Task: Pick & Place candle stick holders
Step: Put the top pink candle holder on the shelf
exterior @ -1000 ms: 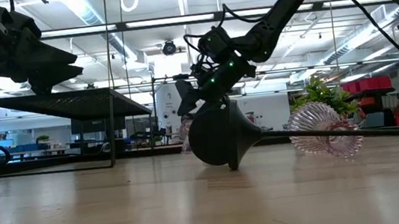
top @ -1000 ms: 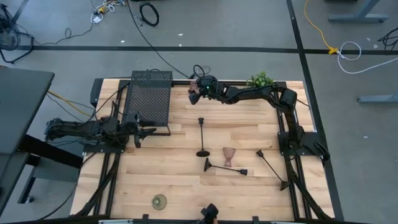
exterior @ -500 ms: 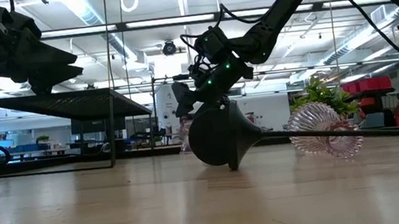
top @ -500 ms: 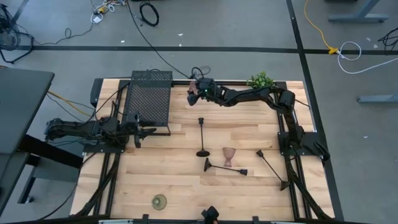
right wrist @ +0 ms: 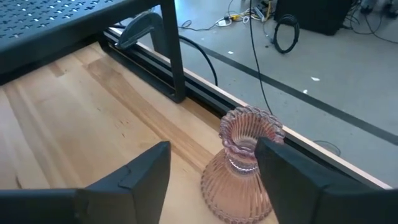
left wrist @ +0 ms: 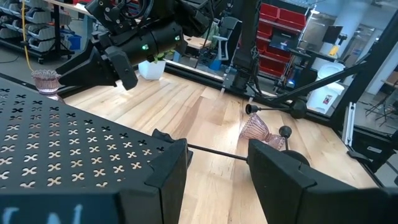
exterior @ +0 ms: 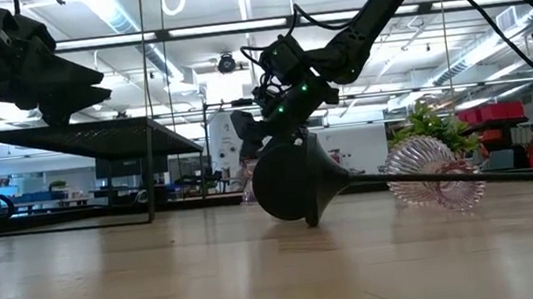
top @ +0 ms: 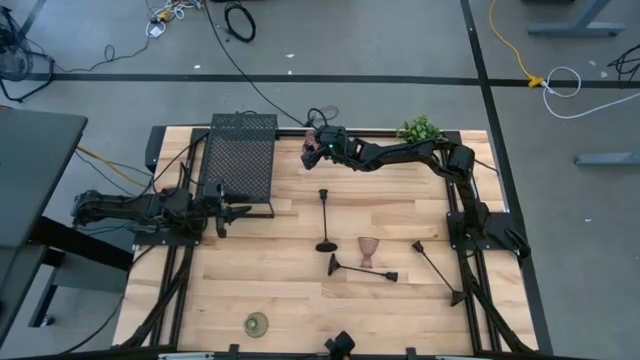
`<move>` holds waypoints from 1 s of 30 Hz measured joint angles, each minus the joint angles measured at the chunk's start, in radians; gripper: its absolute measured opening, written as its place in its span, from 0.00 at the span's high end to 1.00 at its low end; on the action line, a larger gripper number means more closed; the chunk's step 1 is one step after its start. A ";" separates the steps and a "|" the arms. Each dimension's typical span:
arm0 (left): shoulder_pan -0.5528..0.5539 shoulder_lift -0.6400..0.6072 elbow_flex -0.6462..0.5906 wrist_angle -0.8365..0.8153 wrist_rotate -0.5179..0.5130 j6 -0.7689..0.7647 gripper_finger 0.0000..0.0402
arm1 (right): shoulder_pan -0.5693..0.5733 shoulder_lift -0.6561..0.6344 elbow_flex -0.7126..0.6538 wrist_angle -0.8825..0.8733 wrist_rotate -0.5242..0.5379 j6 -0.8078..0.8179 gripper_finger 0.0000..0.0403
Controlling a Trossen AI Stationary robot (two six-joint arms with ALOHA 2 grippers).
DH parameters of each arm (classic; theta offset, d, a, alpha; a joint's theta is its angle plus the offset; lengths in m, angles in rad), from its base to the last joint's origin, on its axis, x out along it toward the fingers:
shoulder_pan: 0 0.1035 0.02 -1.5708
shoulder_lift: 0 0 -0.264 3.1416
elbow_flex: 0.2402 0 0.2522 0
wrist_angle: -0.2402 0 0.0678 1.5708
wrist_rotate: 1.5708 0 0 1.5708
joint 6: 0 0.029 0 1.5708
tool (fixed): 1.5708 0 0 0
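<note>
Hovering at the surface's 12 o'clock edge, right gripper fingers spread open, straddle upright pink glass goblet without touching. Left gripper open at 9 o'clock beside mesh box.

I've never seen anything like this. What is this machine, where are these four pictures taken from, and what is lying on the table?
Two dark robot arms work at a wooden table. One picture looks down from above, one looks level along the tabletop, and one comes from each arm's wrist. The right gripper, fingers open, reaches to a ribbed pinkish glass goblet at the far edge, holding nothing yet. The left gripper, also open and empty, waits beside the black perforated mesh box. Elsewhere lie three thin black metal stems, another pink goblet, a squat olive-gold holder and a small green plant.
</note>
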 joint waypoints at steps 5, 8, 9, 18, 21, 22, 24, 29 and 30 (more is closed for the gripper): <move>0.000 0.000 0.000 0.000 0.000 -0.001 0.57 | 0.000 -0.003 -0.001 -0.009 0.007 0.000 0.46; 0.000 0.000 0.000 0.000 0.000 -0.001 0.57 | -0.001 -0.005 -0.001 -0.020 0.012 0.004 0.50; 0.000 0.000 0.000 0.000 0.000 -0.001 0.57 | -0.002 -0.005 -0.001 -0.024 0.012 0.006 0.52; 0.000 0.000 0.000 0.000 0.000 -0.002 0.57 | -0.018 -0.013 -0.001 -0.069 -0.019 -0.007 0.68; 0.000 0.000 0.000 0.000 0.000 -0.002 0.57 | -0.019 -0.013 -0.001 -0.087 -0.023 -0.018 0.69; 0.000 0.000 0.000 0.000 0.000 -0.002 0.57 | -0.019 -0.015 -0.001 -0.102 -0.027 -0.025 0.70; 0.000 0.000 0.000 0.000 0.000 -0.003 0.57 | -0.019 -0.023 0.000 -0.147 -0.041 -0.028 0.72; 0.000 0.000 0.000 0.000 0.000 -0.002 0.57 | -0.018 -0.035 0.000 -0.197 -0.048 -0.004 0.76; 0.000 0.000 0.000 0.000 0.000 -0.003 0.57 | -0.019 -0.036 0.000 -0.209 -0.056 0.002 0.76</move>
